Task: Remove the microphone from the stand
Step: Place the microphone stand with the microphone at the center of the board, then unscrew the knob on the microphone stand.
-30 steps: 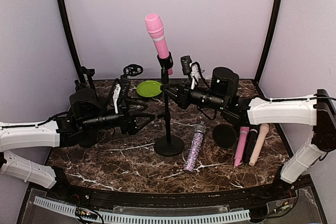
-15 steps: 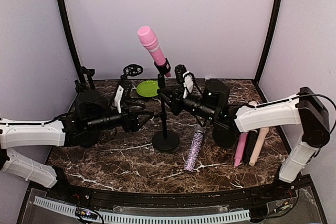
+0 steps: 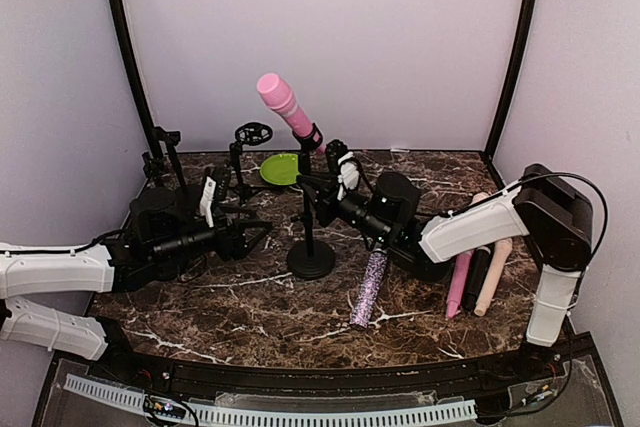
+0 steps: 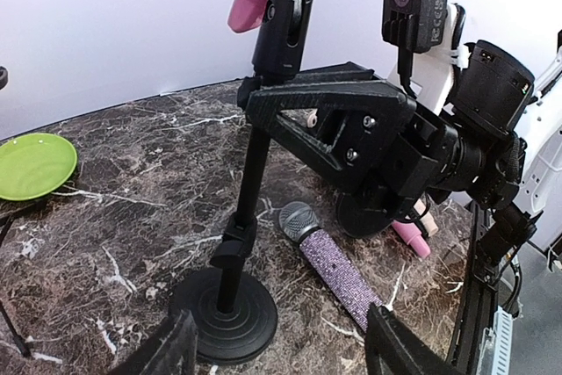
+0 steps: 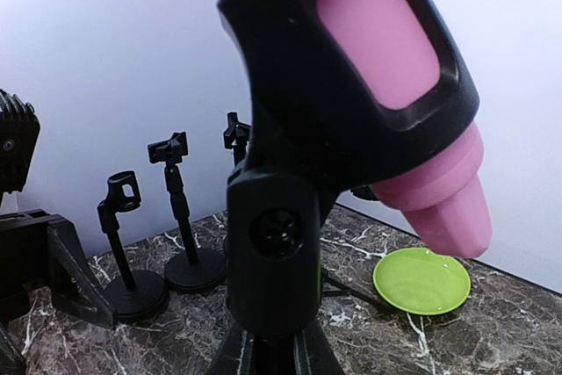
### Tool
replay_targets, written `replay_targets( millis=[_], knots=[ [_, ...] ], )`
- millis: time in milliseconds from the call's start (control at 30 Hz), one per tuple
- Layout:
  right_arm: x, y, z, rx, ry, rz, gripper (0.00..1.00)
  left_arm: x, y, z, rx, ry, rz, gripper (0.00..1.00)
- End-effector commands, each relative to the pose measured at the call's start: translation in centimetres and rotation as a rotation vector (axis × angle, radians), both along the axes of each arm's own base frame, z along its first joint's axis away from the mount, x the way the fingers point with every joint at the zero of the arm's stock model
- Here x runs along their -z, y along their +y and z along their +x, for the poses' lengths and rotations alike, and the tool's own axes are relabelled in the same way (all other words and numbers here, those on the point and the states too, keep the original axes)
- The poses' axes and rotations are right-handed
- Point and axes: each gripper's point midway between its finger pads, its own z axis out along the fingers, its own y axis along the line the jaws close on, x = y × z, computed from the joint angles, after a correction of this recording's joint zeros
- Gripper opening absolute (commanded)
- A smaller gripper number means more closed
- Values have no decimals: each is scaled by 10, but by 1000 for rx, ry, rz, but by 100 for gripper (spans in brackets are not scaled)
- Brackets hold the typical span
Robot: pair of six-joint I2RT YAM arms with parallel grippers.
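Pink microphone (image 3: 287, 109), smooth rounded head, seated in black clip of stand (image 3: 311, 262). Long axis tilted, head toward upper left. Below clip, right pincer (image 3: 310, 195) clenched on stand; left pincer (image 3: 258, 234) released.

Microphone (image 5: 386, 32): smooth pink plastic with a soft sheen. Stand (image 3: 309, 227): black throughout; clip (image 5: 290, 155) of semi-gloss moulded plastic, base (image 4: 224, 309) matt. Table (image 3: 240, 317): polished, dark brown marble-look top with white veins. Glitter mic (image 4: 338, 261): rough, sparkling purple body and a grey mesh head. Plate (image 3: 281, 168): smooth green.
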Motion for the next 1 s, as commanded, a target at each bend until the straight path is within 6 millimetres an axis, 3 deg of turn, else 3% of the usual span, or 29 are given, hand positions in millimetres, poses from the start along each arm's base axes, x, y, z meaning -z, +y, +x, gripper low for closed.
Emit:
replay_targets(
  millis=[0, 167, 500, 667, 867, 967],
  knots=[
    [-54, -13, -5, 35, -125, 193, 0, -6, 7, 1, -22, -35, -18, 68],
    [-43, -16, -15, 19, -97, 168, 2, -6, 8, 0, -12, -48, -8, 70],
    [-29, -22, -29, 9, -63, 128, 36, -7, 9, -1, 1, -63, -1, 73],
    [-28, -24, -37, 10, -60, 112, 47, -7, 10, -3, 8, -60, 5, 74],
    [-22, -36, -45, 21, -27, 97, 72, -5, 11, -5, 12, -45, 6, 75],
    [-18, -44, -50, 24, -5, 87, 80, -6, 16, -2, -22, -12, 2, 76]
  ],
)
